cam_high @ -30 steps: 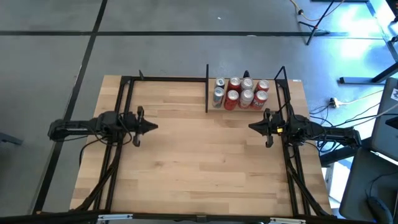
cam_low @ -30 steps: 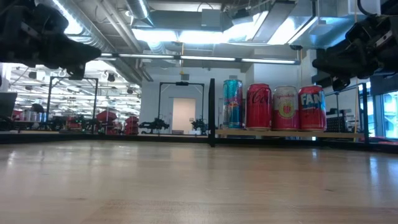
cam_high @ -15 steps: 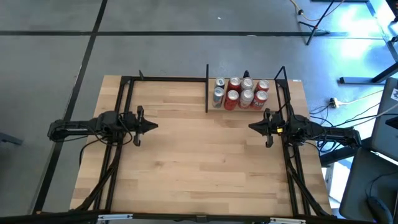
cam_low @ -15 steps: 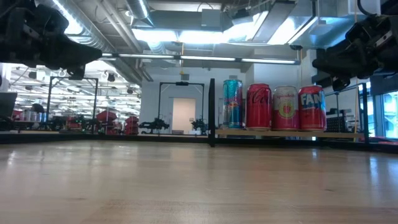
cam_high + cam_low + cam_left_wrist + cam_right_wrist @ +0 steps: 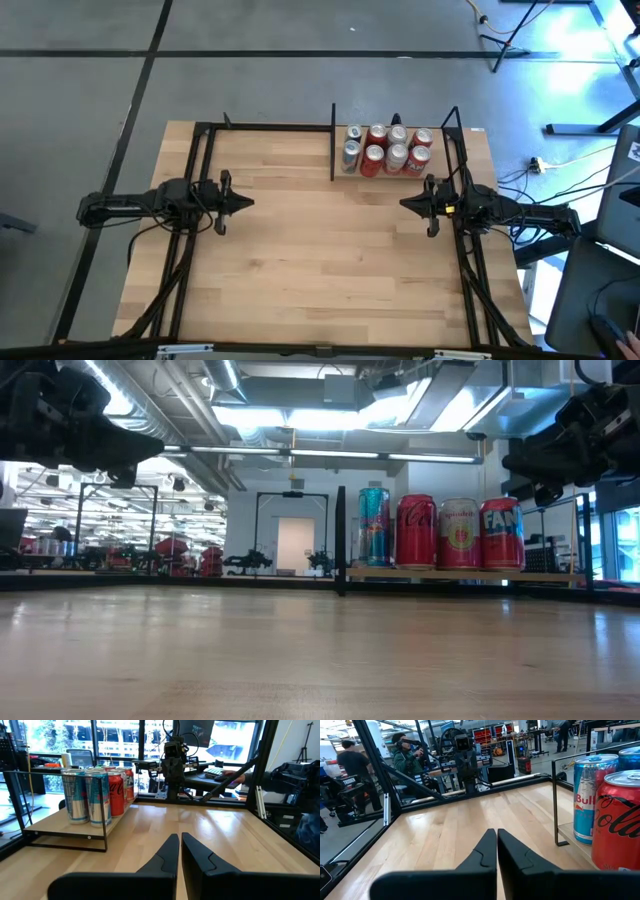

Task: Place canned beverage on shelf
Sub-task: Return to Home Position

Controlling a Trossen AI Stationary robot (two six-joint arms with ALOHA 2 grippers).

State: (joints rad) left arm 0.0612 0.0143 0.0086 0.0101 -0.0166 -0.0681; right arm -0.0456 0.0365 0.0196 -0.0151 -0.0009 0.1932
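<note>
Nothing moved since prev: left gripper & right gripper fingers together, home; I hold clear of shelf cans.

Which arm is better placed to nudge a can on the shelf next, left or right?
Likely right: the right end effector hangs near the shelf; the left end effector waits across the table.

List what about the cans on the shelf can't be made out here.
Low view: back row hidden behind front row.
High view: labels too small; the front cans' sides show only in part.
Right wrist view: red cola can cut off by the picture's edge.
Left wrist view: silver-blue cans hide most of what stands behind them.
</note>
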